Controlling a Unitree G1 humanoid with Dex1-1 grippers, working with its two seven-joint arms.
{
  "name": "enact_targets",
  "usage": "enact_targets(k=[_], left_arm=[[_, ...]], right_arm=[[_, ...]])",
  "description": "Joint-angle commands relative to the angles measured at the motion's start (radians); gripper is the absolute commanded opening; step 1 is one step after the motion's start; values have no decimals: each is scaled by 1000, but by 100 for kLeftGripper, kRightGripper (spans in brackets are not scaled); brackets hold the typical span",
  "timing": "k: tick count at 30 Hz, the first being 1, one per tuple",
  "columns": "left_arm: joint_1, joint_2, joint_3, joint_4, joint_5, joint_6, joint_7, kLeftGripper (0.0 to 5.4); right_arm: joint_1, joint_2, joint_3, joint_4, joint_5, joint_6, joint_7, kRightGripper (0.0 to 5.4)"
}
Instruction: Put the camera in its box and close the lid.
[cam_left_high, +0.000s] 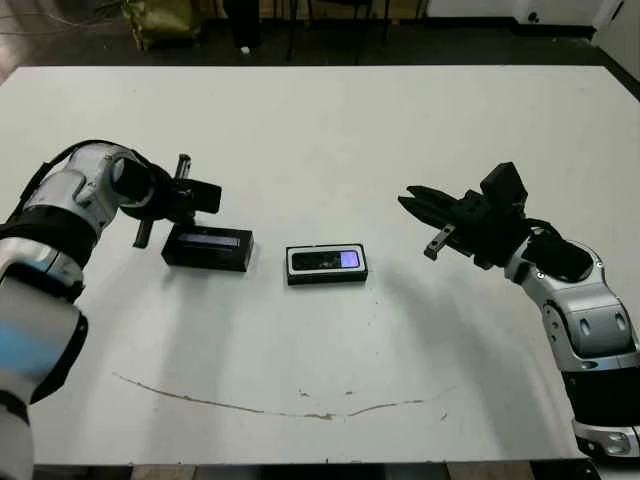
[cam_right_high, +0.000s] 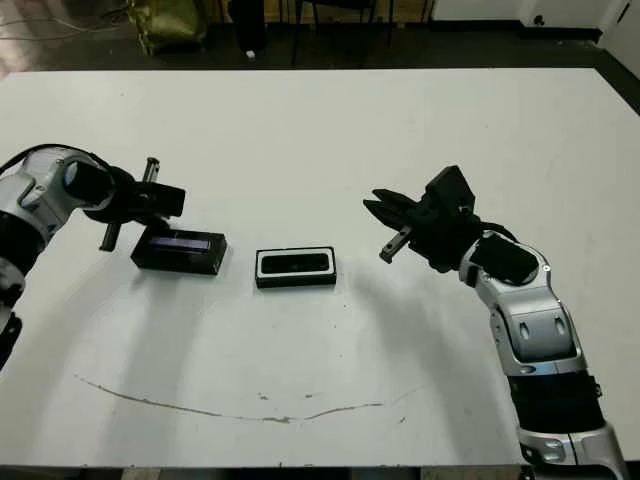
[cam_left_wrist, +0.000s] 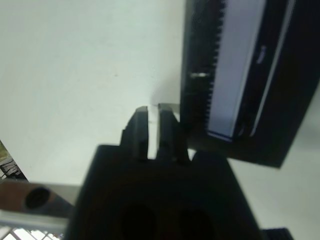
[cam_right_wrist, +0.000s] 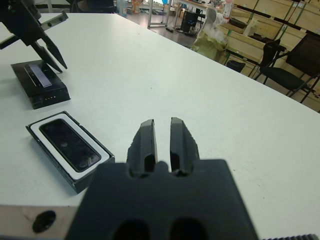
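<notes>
The camera (cam_left_high: 327, 261) lies flat inside the box (cam_left_high: 326, 277) near the middle of the white table (cam_left_high: 330, 140), its purplish shiny spot toward the robot's right end, the white lining showing as a rim all around it. The box is uncovered. The lid (cam_left_high: 208, 245), black with its pale strip facing up, rests on the table just beside the box on the robot's left, apart from it. The left gripper (cam_left_high: 160, 205) hangs at the lid's far left corner, its two fingers nearly together with only a thin slit between them, clamping nothing. The right gripper (cam_left_high: 420, 207) hovers above the table well to the right of the box, its fingers close together and empty.
</notes>
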Motion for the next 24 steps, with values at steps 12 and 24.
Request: enact_targets(k=[12, 24], left_arm=[[120, 87, 48, -271, -62, 121, -124, 0], [198, 146, 79, -451, -92, 216, -182, 0]], right_arm=[[12, -19, 0, -1, -6, 17, -4, 1], [8, -18, 0, 15, 2, 3, 6, 1]])
